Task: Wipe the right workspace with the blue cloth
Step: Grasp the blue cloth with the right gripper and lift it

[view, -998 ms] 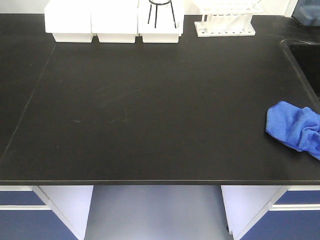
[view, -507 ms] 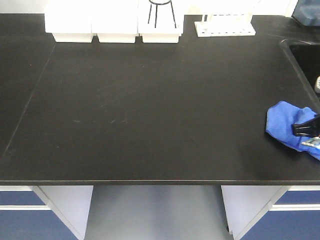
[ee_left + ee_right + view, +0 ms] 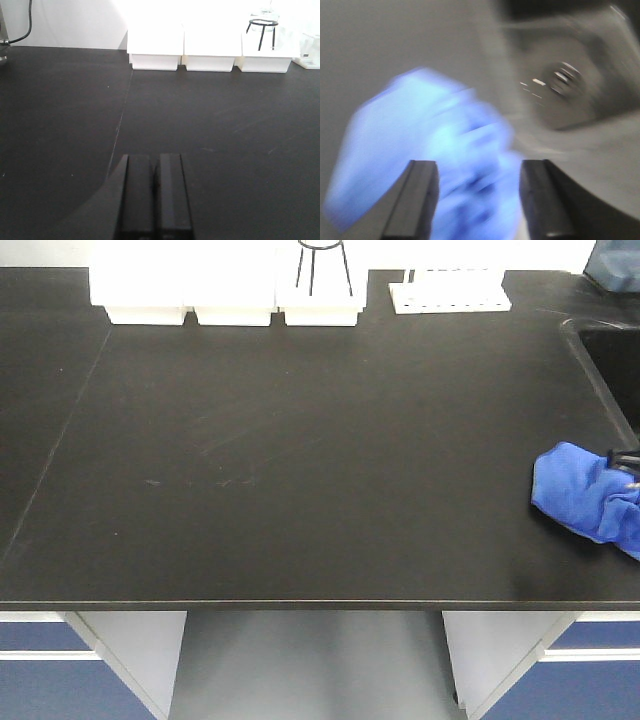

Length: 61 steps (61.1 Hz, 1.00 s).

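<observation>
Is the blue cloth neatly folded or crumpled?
Crumpled: the cloth lies in a bunched, wrinkly heap with uneven edges, not flat or squared.

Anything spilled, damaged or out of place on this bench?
Nothing spilled or damaged. The blue cloth lies crumpled at the right side of the benchtop, near the sink, and faint smudges mark the middle. The right-wrist view is motion-blurred.

Looks like a lab to me: matte black benchtop (image 3: 300,440) with a built-in sink (image 3: 592,362), white tubs (image 3: 230,285), a white test-tube rack (image 3: 450,298), a wire stand (image 3: 262,34) holding glassware, and blue cabinets (image 3: 50,685) underneath.
</observation>
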Available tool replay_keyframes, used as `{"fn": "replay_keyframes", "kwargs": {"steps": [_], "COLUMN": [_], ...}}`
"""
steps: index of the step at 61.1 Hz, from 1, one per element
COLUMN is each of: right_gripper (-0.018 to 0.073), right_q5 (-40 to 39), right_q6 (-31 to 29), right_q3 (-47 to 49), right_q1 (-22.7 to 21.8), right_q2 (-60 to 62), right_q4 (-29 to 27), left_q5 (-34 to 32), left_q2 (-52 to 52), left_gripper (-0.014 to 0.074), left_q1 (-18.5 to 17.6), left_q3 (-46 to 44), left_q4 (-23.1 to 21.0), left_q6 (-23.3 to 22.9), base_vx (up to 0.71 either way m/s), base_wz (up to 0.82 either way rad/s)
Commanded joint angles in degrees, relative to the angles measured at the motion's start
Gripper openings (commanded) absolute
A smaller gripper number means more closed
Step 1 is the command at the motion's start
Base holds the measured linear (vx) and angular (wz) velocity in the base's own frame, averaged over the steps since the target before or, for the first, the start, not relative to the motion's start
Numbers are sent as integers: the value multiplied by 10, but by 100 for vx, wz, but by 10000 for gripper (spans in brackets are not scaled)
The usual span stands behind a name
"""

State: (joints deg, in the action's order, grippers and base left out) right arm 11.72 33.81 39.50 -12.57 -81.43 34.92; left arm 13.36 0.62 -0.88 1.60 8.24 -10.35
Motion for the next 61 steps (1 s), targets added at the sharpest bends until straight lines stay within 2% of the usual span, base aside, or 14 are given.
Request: {"fn": "replay_keyframes", "kwargs": {"steps": [1, 14, 34, 39, 43, 50, 54, 61], "right_gripper": [450, 450, 424, 368, 284, 76, -14, -11], "right_q5": [-23, -88, -106, -114, -117, -117, -117, -112], "right_q6": [9, 9, 7, 7, 7, 0, -5, -6], "right_q3": [30, 34, 34, 34, 34, 34, 34, 34], "right_q1": [-12, -11, -11, -11, -10, -10, -10, -10], "right_q2": [-11, -74, -157, -153, -145, -110, -83, -28], "right_q4": [9, 7, 11, 11, 11, 11, 10, 10], "left_q5": [-45, -45, -45, -45, -45, -45, -45, -45], "left_q2": [9, 9, 9, 9, 9, 9, 9, 9], "left_gripper": [-6, -6, -6, -6, -6, -6, -6, -6], "left_q1": [3, 3, 3, 3, 3, 3, 3, 3], "left_q3": [17, 17, 17, 17, 17, 17, 17, 17], "left_q4": [1, 1, 1, 1, 1, 1, 1, 1], "left_q6": [-5, -5, -5, -5, -5, -5, -5, -5], "base_vx": [0, 0, 0, 0, 0, 0, 0, 0], "base_wz": [0, 0, 0, 0, 0, 0, 0, 0]}}
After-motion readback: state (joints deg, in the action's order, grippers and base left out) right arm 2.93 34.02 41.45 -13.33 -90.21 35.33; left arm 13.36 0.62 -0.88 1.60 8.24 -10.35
